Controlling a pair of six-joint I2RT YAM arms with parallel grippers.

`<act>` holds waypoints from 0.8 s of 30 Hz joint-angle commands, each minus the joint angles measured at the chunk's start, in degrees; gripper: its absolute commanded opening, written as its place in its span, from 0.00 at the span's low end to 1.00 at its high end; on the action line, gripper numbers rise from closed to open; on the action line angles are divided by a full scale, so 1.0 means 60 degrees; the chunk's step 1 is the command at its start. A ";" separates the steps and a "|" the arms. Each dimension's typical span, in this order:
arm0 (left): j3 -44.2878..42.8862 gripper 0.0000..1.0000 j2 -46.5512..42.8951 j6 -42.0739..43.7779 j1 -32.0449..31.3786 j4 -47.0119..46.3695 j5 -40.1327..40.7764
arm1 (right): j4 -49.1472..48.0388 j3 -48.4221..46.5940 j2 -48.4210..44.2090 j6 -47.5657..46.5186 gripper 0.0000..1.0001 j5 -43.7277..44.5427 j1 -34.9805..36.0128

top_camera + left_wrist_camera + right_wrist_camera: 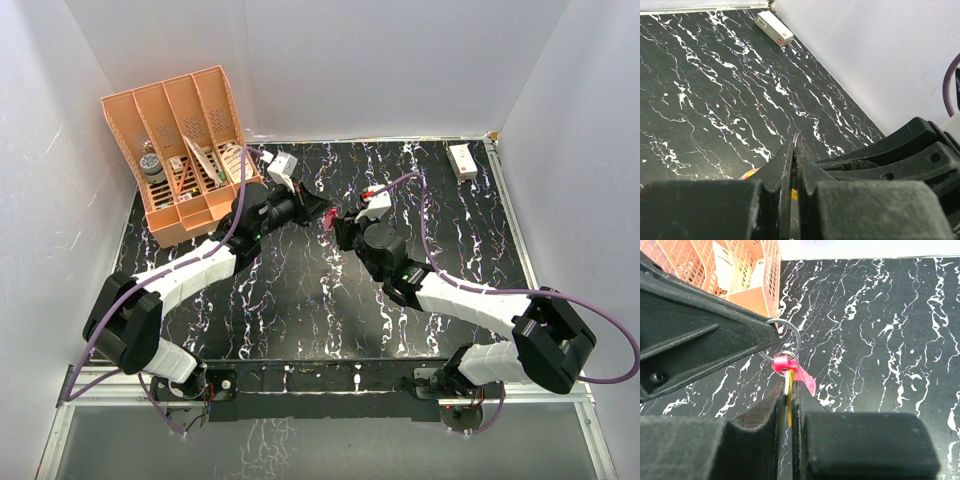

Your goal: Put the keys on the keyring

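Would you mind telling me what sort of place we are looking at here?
Most likely a lab robot test cell: plain white walls enclose a black marbled tabletop, a left arm and a right arm are mounted at its near edge, and an orange desk organizer stands in one corner.

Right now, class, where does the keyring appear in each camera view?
Top external: keyring just above picture centre.
Left wrist: keyring a thin sliver above the shut left fingers.
Right wrist: keyring centre, above the key pinched in the right fingers.
Shared landmark: the black marbled table.
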State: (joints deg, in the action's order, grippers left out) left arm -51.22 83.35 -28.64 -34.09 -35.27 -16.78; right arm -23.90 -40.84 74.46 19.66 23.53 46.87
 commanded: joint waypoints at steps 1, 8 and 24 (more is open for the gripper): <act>-0.0882 0.00 0.0051 0.0400 -0.0004 0.1049 -0.0249 | 0.0065 -0.0337 -0.0192 -0.0758 0.04 0.0420 0.0010; -0.1557 0.00 0.0349 0.0732 -0.0012 0.2333 -0.0551 | 0.0529 -0.0460 -0.0181 -0.1557 0.01 0.0727 0.0001; -0.2368 0.00 0.0856 0.0894 -0.0006 0.3404 -0.1784 | 0.0475 -0.0420 -0.0084 -0.2936 0.00 0.1133 -0.0119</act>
State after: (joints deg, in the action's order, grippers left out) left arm -61.69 87.61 -24.18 -34.24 -17.91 -22.94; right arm -18.87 -41.47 74.48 6.44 28.21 46.83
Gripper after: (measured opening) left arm 0.018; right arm 0.060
